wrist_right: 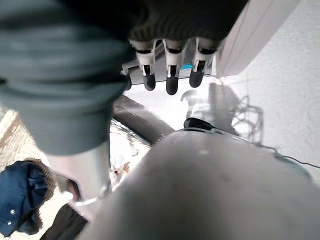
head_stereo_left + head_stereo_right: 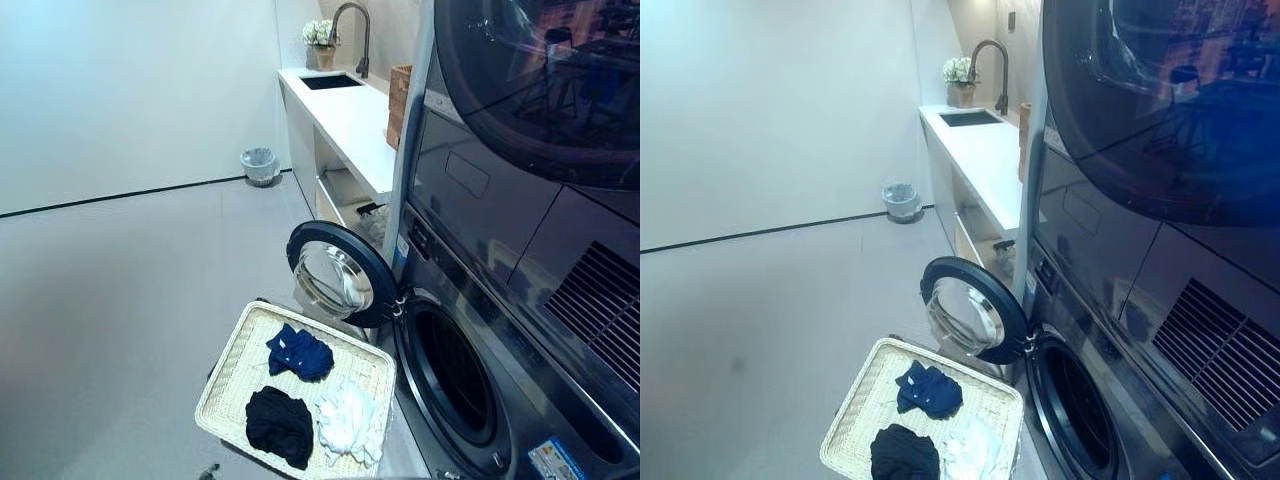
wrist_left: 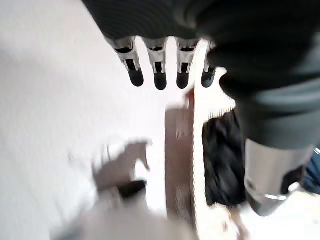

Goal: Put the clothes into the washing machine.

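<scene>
Clothes: three pieces lie in a shallow woven basket (image 2: 232,365) on a low brown stand. Blue garment (image 2: 299,352) at the basket's 12 o'clock, black garment (image 2: 280,424) at 7 o'clock, white garment (image 2: 349,420) at 4 o'clock, just beside the black one. None is in the washing machine (image 2: 470,400) yet.

Basket sits just beside the machine's front, at about 9 o'clock from the drum opening (image 2: 452,375). Judged: a short carry from basket to drum.

Door (image 2: 337,273) is swung wide open and stands above the basket's far edge, at roughly 10 o'clock from the opening. Drum mouth is unobstructed; the open door may crowd an arm coming over the basket's far side.

Left hand (image 3: 159,70): fingers straight, spread apart, holding nothing; the black garment and the basket rim lie beneath it. Right hand (image 1: 170,70): fingers straight, empty, above the floor near the machine's base, with the blue garment showing off to one side.

Surroundings: white counter (image 2: 345,120) at 12 o'clock with a sink (image 2: 330,81), tap (image 2: 352,30) and potted flowers (image 2: 320,40); a small bin (image 2: 260,165) against the far wall, well apart.
</scene>
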{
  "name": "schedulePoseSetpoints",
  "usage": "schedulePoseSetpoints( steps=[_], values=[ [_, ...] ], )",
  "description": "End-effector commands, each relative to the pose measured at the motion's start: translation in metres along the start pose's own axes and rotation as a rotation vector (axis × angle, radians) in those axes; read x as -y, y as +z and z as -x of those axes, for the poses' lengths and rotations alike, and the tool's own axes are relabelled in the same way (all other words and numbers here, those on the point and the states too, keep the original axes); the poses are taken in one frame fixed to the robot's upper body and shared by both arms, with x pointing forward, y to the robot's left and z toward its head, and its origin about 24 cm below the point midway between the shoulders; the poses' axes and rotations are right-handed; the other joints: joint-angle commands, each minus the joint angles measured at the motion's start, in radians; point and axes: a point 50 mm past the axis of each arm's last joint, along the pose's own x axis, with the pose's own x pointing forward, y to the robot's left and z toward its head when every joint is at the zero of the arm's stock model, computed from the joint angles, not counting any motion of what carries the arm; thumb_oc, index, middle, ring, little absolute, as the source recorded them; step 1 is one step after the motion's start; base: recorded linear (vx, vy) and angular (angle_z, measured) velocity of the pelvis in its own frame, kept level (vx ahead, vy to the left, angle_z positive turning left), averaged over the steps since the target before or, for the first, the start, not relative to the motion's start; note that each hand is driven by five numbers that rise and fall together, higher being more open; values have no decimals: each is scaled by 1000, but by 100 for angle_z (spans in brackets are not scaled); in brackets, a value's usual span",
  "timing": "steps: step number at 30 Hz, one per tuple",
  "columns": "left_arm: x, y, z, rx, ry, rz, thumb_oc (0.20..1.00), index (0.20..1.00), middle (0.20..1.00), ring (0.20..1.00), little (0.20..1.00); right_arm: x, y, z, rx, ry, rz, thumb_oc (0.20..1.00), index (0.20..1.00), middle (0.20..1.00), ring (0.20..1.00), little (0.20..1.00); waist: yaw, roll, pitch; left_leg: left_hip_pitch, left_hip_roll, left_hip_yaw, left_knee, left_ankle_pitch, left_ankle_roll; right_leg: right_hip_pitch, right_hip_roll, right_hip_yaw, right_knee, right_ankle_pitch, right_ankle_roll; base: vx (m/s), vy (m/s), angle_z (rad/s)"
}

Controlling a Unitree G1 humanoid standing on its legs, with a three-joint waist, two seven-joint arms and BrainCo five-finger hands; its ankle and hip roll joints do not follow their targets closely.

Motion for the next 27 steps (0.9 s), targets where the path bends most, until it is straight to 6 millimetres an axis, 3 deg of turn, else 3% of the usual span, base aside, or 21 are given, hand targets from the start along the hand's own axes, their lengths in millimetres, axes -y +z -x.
schedulePoseSetpoints(
  steps=[1,5,7,9,11,12,15,17,20,27],
  values=[
    [-29,57,-13,179,202,-55,1000,1000,1000,1000,1000,5,45,-4,123,-3,49,1000,1000,1000,1000,1000,-19,-34,87,-29,-94,59,76,-94,59,-27,-16,28,61,-32,82,-49,73,-23],
    [-46,84,-16,233,293,-22,1000,1000,1000,1000,1000,13,66,-2,190,-13,72,1000,1000,1000,1000,1000,-34,-36,153,-112,-97,71,138,-99,60,-104,-24,54,88,-20,79,-135,63,-18],
    [-60,112,-18,270,334,35,1000,1000,1000,1000,1000,19,89,0,260,-19,107,1000,1000,1000,1000,1000,-48,-39,220,-191,-103,81,193,-102,60,-183,-32,78,115,-1,80,-130,83,-20],
    [-63,119,-18,275,340,46,1000,1000,1000,1000,1000,20,95,1,279,-19,111,1000,1000,1000,1000,1000,-52,-40,235,-209,-104,85,202,-101,61,-204,-34,85,122,4,81,-75,54,-18],
    [-74,138,-18,295,372,81,1000,1000,1000,1000,1000,20,119,4,348,-22,117,1000,1000,1000,1000,1000,-66,-46,283,-277,-102,96,245,-102,64,-283,-44,106,154,20,86,-104,67,-25],
    [-75,139,-18,296,374,84,1000,1000,1000,1000,1000,20,122,4,354,-21,117,1000,1000,1000,1000,1000,-67,-46,285,-284,-102,97,250,-103,64,-290,-45,108,157,21,86,-111,77,-21],
    [-94,164,-17,309,425,153,1000,1000,1000,1000,1000,17,159,11,462,-28,121,1000,1000,1000,1000,1000,-92,-73,349,-409,-115,106,365,-127,70,-423,-58,141,214,45,92,-112,73,-31],
    [-98,167,-17,309,436,162,1000,1000,1000,1000,1000,17,163,12,475,-28,118,1000,1000,1000,1000,1000,-96,-77,356,-427,-116,107,385,-134,70,-440,-60,144,224,47,92,-51,55,-16],
    [-127,180,-16,310,514,173,1000,1000,1000,1000,1000,16,183,18,539,-27,104,1000,1000,1000,1000,1000,-119,-102,392,-519,-115,117,490,-170,69,-529,-62,160,275,50,89,-71,76,-16],
    [-169,193,-12,266,596,198,1000,1000,1000,1000,1000,13,197,24,595,-10,84,1000,1000,1000,1000,1000,-163,-136,392,-685,-107,125,624,-217,60,-677,-55,171,329,58,80,-53,44,-9]
  ],
)
